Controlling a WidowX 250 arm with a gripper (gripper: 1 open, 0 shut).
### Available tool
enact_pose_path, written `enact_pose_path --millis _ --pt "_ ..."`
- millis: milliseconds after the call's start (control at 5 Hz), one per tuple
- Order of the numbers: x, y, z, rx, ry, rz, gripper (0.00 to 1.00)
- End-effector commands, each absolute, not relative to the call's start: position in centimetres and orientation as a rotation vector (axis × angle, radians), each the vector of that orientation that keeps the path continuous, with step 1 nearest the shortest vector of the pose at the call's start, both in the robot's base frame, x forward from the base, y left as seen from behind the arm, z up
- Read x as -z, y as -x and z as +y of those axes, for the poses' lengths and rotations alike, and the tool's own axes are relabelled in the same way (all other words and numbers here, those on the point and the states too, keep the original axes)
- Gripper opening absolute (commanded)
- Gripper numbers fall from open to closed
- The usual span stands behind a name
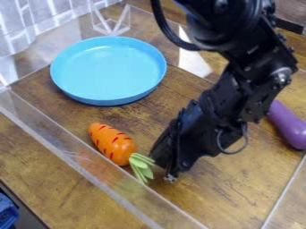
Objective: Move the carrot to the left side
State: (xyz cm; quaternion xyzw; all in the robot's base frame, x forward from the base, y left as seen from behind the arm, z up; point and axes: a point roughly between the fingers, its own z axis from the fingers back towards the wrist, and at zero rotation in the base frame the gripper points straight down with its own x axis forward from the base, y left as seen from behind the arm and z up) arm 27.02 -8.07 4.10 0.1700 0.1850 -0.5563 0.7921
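The orange carrot (pixel 113 143) lies on the wooden table near the clear front wall, its dark stripes showing and its green leafy top (pixel 143 166) pointing right. My gripper (pixel 167 172) hangs low at the end of the black arm, right against the leafy top. The dark fingertips blur together, so I cannot make out how wide the jaws stand or whether they pinch the leaves. The carrot's body rests on the table, left of the gripper.
A round blue plate (pixel 107 70) sits at the back left. A purple toy eggplant (pixel 287 124) lies at the right edge. A clear plastic wall (pixel 72 152) runs along the front left of the table. A white sheet (pixel 194 61) lies behind the plate.
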Motion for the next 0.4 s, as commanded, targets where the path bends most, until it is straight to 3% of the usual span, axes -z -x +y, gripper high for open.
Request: enact_pose_path --millis 0,200 --pt "-6.42 -28.08 -8.25 1.211 -0.379 0.323 0.00" --pt "-6.77 -28.58 -8.15 1.224 -0.381 0.321 0.00"
